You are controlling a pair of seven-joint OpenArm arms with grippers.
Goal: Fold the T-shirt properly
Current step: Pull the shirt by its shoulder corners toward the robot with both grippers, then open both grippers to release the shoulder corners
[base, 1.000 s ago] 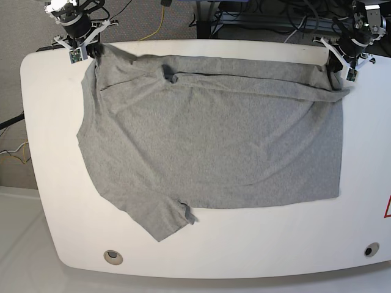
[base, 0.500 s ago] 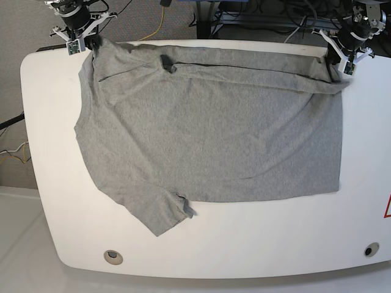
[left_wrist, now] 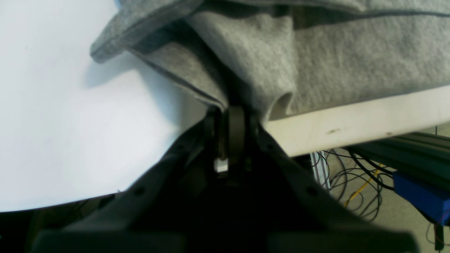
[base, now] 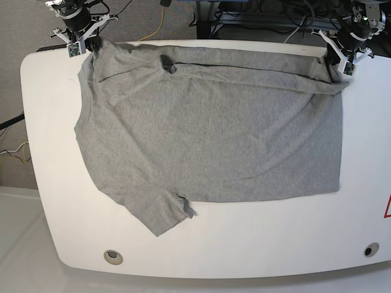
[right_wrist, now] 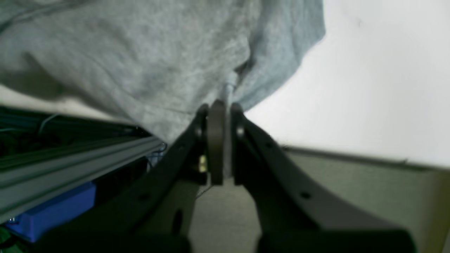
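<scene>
The heather-grey T-shirt point(base: 208, 128) lies spread across the white table point(base: 256, 238), plain side up, with one sleeve sticking out toward the front left. Its far edge is folded over into a long band. At the table's far right corner my left gripper point(base: 335, 59) is shut on the shirt's corner; the left wrist view shows cloth point(left_wrist: 246, 52) bunched between the closed tips of the gripper point(left_wrist: 235, 103). At the far left corner my right gripper point(base: 89, 44) is shut on the other corner, and the right wrist view shows fabric point(right_wrist: 140, 59) pinched in the gripper point(right_wrist: 225, 105).
Cables point(base: 153, 21) and a metal frame point(base: 256, 15) lie on the floor behind the table. Two round holes point(base: 112, 256) point(base: 371, 249) sit near the front edge. A red mark point(base: 387, 209) shows at the right edge.
Both grippers have drawn the shirt's far edge farther back toward the table's rear edge, and the whole shirt has slid that way. In the last half second little has moved.
</scene>
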